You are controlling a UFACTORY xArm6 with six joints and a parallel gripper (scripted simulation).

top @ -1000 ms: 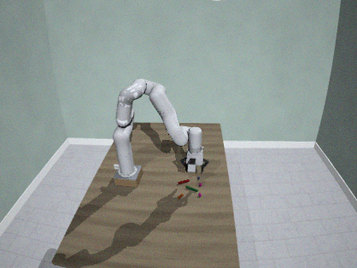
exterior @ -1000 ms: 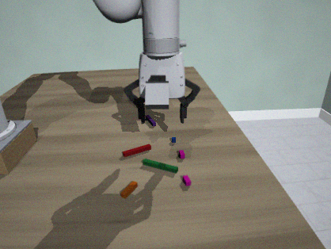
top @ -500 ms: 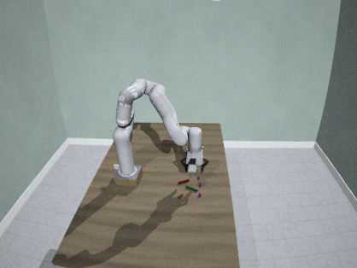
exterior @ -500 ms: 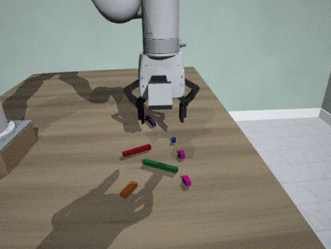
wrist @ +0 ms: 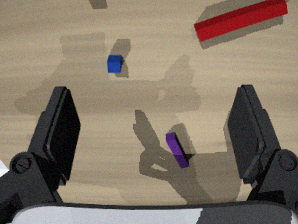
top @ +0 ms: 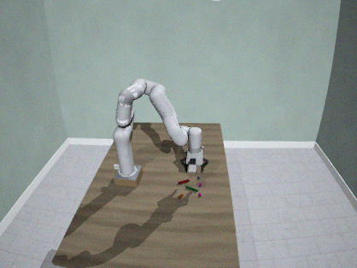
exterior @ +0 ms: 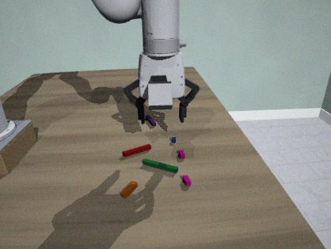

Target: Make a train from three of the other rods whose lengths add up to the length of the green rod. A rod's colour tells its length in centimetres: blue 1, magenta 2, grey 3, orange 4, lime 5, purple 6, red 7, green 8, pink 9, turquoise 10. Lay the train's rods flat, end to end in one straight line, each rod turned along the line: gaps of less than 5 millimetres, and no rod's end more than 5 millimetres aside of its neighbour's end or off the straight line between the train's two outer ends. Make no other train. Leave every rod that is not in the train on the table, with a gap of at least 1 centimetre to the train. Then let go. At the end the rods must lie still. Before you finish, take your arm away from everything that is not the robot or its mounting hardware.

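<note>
The claw is spread wide above the table, with nothing pinched; the purple stick lies below it, and the green stick lies between the red and orange sticks

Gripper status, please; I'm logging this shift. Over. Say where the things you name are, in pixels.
Gripper (top: 195,169) (exterior: 162,119) (wrist: 153,104) open, nothing held. Purple rod (exterior: 150,120) (wrist: 177,150) flat on table, below open fingers. Train unbuilt, rods scattered. Nothing seen blocking purple rod.

Two short magenta rods, one small blue cube-like rod, one long red rod, one long green rod, one orange rod, one purple rod
</note>
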